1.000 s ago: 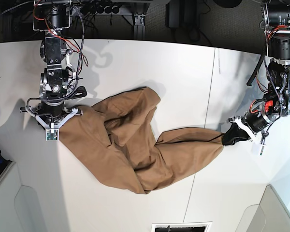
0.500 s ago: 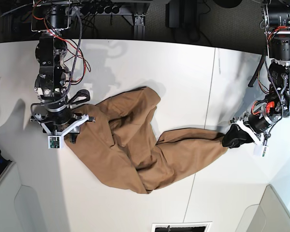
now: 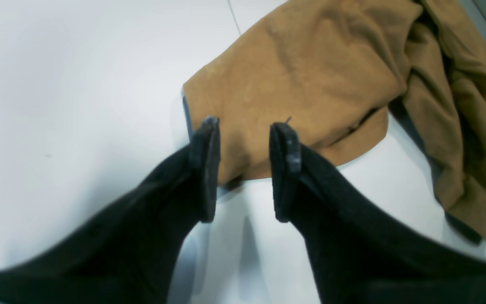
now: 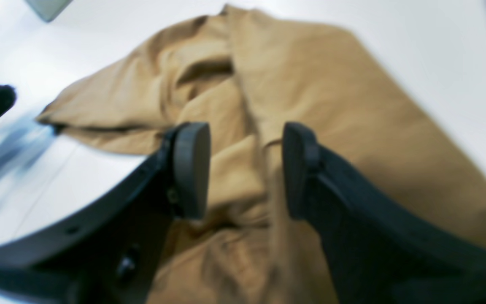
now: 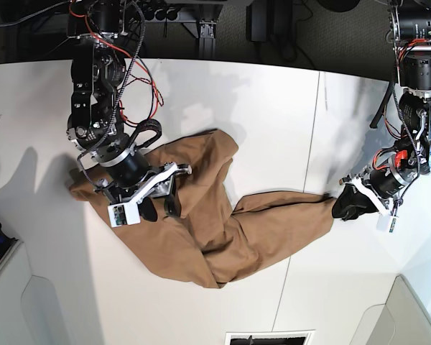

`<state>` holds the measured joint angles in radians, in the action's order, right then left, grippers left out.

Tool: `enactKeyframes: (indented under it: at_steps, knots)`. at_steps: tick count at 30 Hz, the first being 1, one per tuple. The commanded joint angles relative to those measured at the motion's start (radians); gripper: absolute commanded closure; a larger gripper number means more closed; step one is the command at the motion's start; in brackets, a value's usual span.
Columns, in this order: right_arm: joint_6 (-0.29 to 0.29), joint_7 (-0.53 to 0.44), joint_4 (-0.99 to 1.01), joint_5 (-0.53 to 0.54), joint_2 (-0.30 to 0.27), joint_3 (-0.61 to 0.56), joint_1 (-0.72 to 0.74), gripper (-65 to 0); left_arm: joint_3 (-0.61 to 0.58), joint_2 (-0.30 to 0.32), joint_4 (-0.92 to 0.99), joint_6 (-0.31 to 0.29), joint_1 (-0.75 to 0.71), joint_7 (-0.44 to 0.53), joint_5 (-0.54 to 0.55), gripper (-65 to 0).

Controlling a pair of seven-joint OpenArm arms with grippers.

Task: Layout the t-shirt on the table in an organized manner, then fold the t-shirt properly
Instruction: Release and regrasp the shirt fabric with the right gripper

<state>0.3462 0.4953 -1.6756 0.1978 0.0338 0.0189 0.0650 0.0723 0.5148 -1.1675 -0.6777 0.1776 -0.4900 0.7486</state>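
Observation:
The tan t-shirt [image 5: 201,215] lies crumpled and twisted across the white table [image 5: 223,100], a narrow part stretching right. My right gripper [image 5: 158,208] hovers open over the shirt's left half. In the right wrist view its pads [image 4: 190,169] straddle wrinkled t-shirt [image 4: 310,84] cloth without touching it. My left gripper [image 5: 343,206] is open at the shirt's right end. In the left wrist view the left gripper [image 3: 246,131] has its fingertips [image 3: 209,126] apart just over the t-shirt [image 3: 302,71] corner, which lies flat on the table [image 3: 78,84].
A dark seam [image 5: 312,144] runs across the table right of centre. Grey bins stand at the front left [image 5: 7,287] and front right [image 5: 409,309] corners. A vent panel [image 5: 269,338] sits at the front edge. Cables and dark frames line the far edge.
Both grippers opened and let go of the shirt's ends. The right arm swung right, over the shirt's body, leaving the left corner on the table. The left gripper stayed about where it was.

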Motion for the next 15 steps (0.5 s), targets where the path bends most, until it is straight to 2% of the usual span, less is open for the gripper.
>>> enactKeyframes:
  at_steps: [1, 7, 15]
  knots:
    - [0.011, -0.024, -0.02, 0.011, 0.012, -0.009, 0.008, -28.0, 0.008, 0.012, -0.017, -0.014, 0.021, 0.023, 0.017, -22.9]
    - [0.009, -0.025, -0.016, -0.045, 0.017, -0.058, -0.037, -28.0, 0.008, 0.011, -0.017, -0.014, 0.021, 0.023, 0.017, -22.9]
    - [0.003, -0.033, 0.01, -0.082, 0.016, -0.059, -0.074, -28.0, 0.008, 0.011, -0.017, -0.014, 0.021, 0.023, 0.017, -22.9]
